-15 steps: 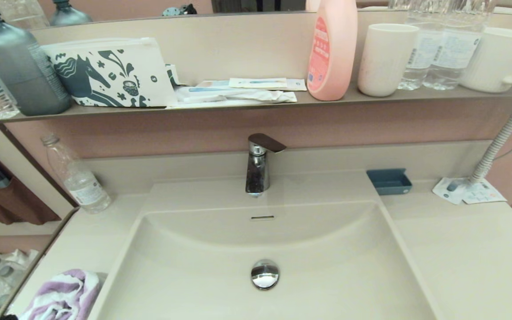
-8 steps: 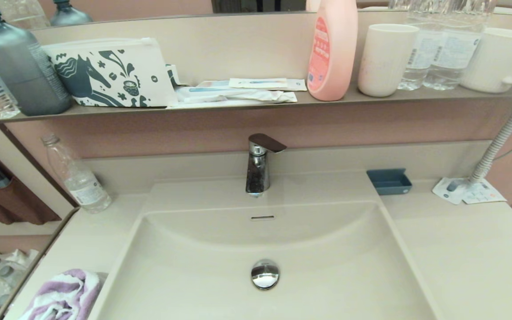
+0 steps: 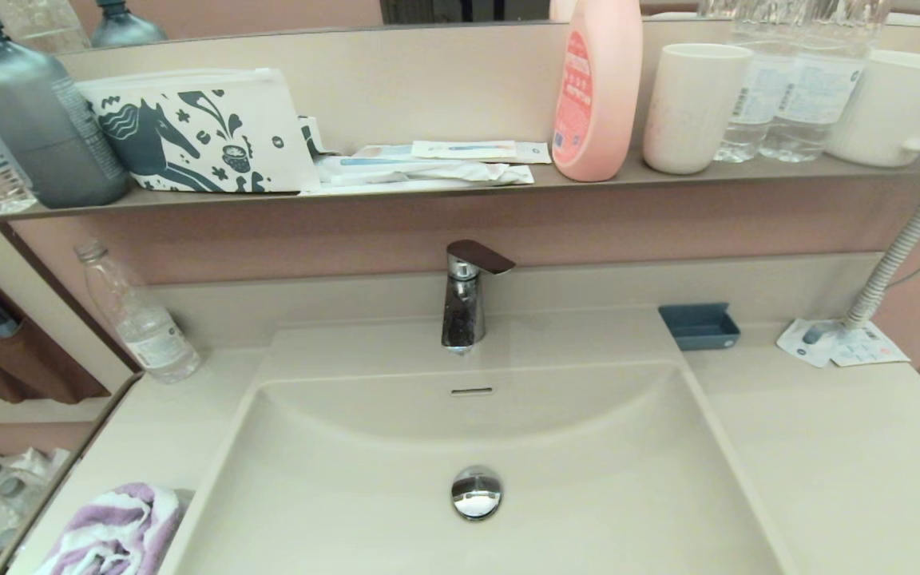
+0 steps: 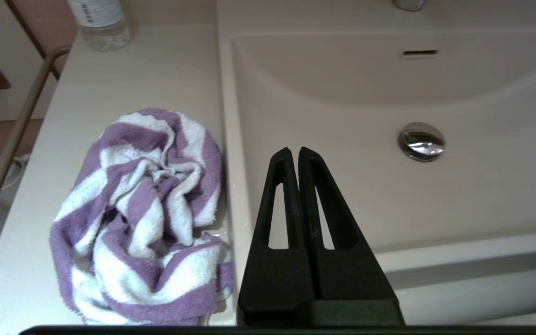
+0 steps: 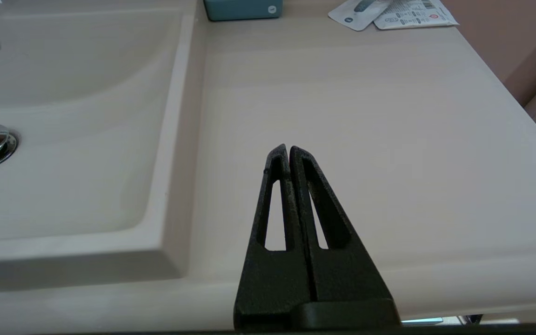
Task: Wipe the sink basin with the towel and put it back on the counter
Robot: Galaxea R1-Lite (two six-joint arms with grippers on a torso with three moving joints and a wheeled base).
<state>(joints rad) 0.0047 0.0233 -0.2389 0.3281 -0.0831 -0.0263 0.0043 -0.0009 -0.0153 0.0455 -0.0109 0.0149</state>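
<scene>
Towel (image 4: 142, 218) lying crumpled on the table (image 4: 156, 70), on the robot's left of the basin (image 3: 588, 495), its edge just beside the basin rim; only its upper part showing at the lower left corner of the head view (image 3: 113, 531). Left gripper (image 4: 294, 151) hanging over the near left part of the basin, close to the rim, jaws pressed together and holding nothing, apart from the towel. Right gripper (image 5: 286, 148) sitting above bare table (image 5: 365, 116) on the right of the basin, jaws likewise closed tight and holding nothing. Neither gripper showing in the head view. Basin lying open, with the chrome plug (image 3: 476, 493) in its floor and the overflow slot (image 3: 471, 391) in the back wall under the tap (image 3: 464, 299). Clear bottle (image 3: 136, 315) standing at the back left of the table, well apart from the towel. Blue dish (image 3: 699, 326) sitting at the back right corner of the basin surround, with two flat sachets (image 3: 839, 345) lying further right near a white coiled cord (image 3: 891, 259). Shelf (image 3: 460, 192) above carrying a grey bottle (image 3: 37, 120), horse-print pouch (image 3: 196, 132), flat packets (image 3: 428, 166), pink bottle (image 3: 597, 88), white cup (image 3: 691, 108), water bottles (image 3: 787, 88) and a white mug (image 3: 895, 108)
</scene>
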